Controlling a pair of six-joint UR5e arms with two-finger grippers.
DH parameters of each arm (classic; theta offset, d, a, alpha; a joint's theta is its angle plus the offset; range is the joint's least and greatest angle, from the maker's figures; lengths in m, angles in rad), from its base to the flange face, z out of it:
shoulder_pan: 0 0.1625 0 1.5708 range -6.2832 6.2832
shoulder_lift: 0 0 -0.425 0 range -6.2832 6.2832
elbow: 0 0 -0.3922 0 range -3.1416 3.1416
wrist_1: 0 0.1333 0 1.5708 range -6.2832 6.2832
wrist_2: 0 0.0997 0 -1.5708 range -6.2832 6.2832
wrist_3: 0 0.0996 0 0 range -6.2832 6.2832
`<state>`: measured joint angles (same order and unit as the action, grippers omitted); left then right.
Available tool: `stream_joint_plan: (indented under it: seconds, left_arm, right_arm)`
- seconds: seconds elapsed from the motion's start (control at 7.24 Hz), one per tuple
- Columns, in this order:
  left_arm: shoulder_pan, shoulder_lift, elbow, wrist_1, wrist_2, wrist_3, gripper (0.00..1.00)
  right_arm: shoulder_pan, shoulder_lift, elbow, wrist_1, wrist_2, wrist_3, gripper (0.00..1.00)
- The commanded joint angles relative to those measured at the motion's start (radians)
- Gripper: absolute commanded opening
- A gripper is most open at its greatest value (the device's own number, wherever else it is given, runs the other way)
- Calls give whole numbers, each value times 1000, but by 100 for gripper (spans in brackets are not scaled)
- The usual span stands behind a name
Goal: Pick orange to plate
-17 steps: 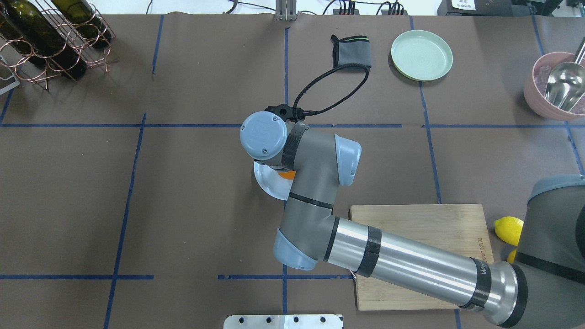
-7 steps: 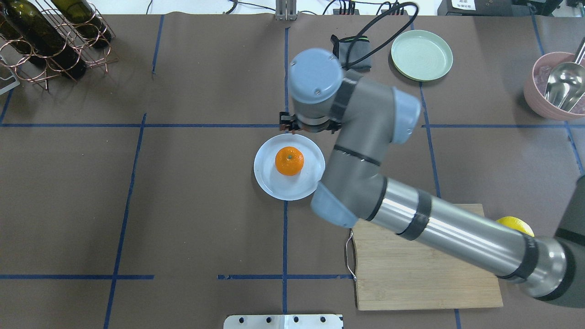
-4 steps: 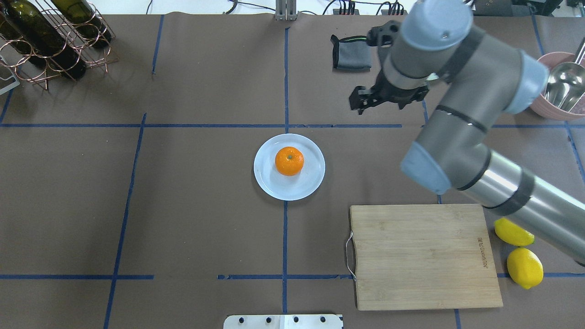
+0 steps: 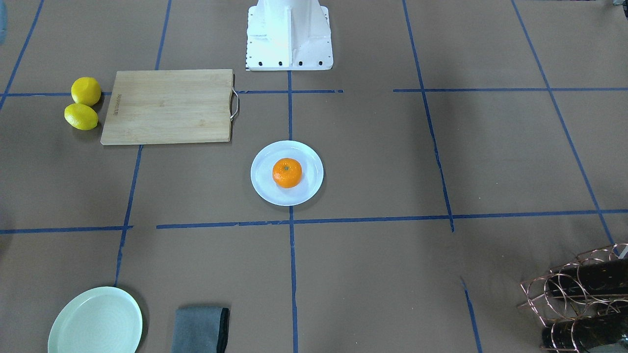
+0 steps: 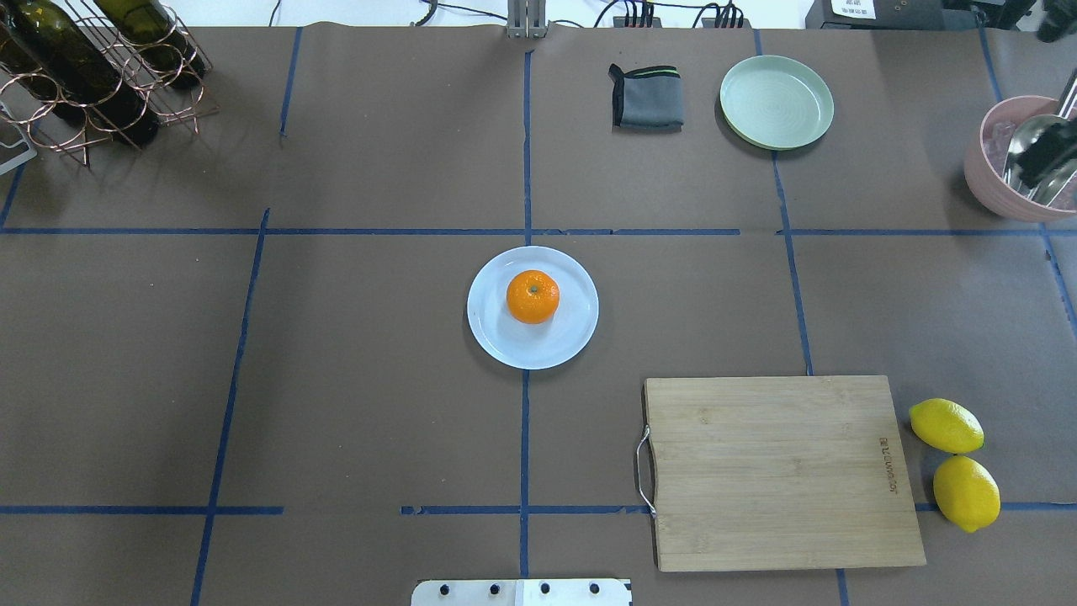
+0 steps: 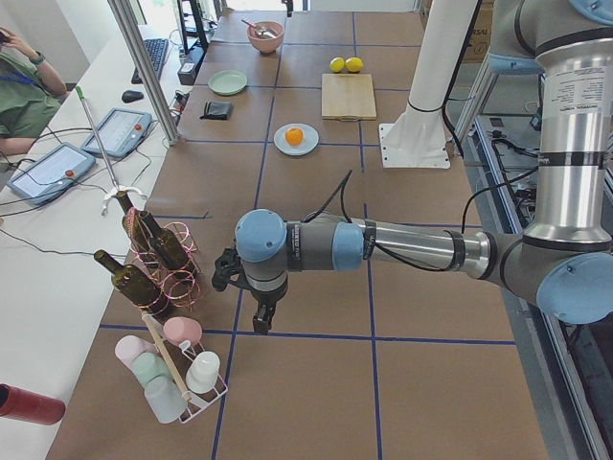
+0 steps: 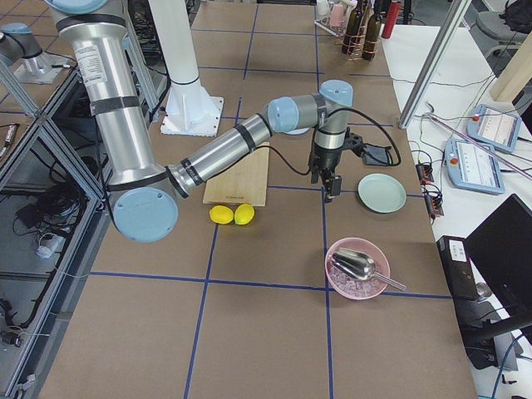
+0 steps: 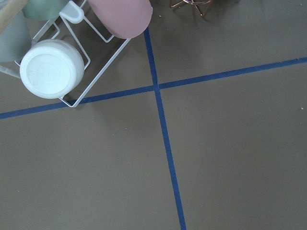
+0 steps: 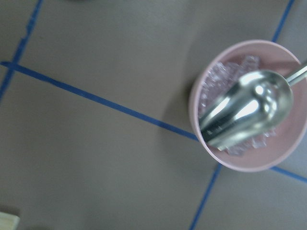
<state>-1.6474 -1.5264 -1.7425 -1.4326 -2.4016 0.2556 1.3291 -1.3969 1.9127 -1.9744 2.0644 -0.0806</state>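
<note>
Brown surface [image 5: 336,379] holds the plate [image 5: 505,337], the orange [image 5: 533,296] on it; left pincer [image 6: 260,324] and right pincer [image 7: 331,189] hang elsewhere, both open.

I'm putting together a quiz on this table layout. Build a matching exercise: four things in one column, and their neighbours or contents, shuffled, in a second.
Column one
1. orange
2. cutting board
3. grey cloth
4. pink bowl

Column two
A. holds a metal scoop
B. lies beside the mint-green plate
C. sits on the pale blue-white plate
D. lies next to two lemons

Pairs: 1-C, 2-D, 3-B, 4-A
</note>
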Motion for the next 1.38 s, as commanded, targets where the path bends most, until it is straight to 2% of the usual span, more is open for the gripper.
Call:
stream_joint_plan:
  seconds: [0.0,0.14,0.41,0.69,1.24]
  left_arm:
    - [0,0,-5,0,-2,2,100]
    - [0,0,-8,0,-2,5,100]
    - [-2,5,-21,0,-1,8,100]
    - [-2,12,-29,-2,-1,11,100]
    - [0,25,-35,-3,7,10,100]
  right_arm:
    - [155,-189,-26,49,14,-88,100]
    - [168,-245,-29,86,46,-88,100]
    - [186,-319,-38,139,168,-88,100]
    - [200,-362,-102,289,187,-82,100]
    - [203,-363,-119,302,201,-82,100]
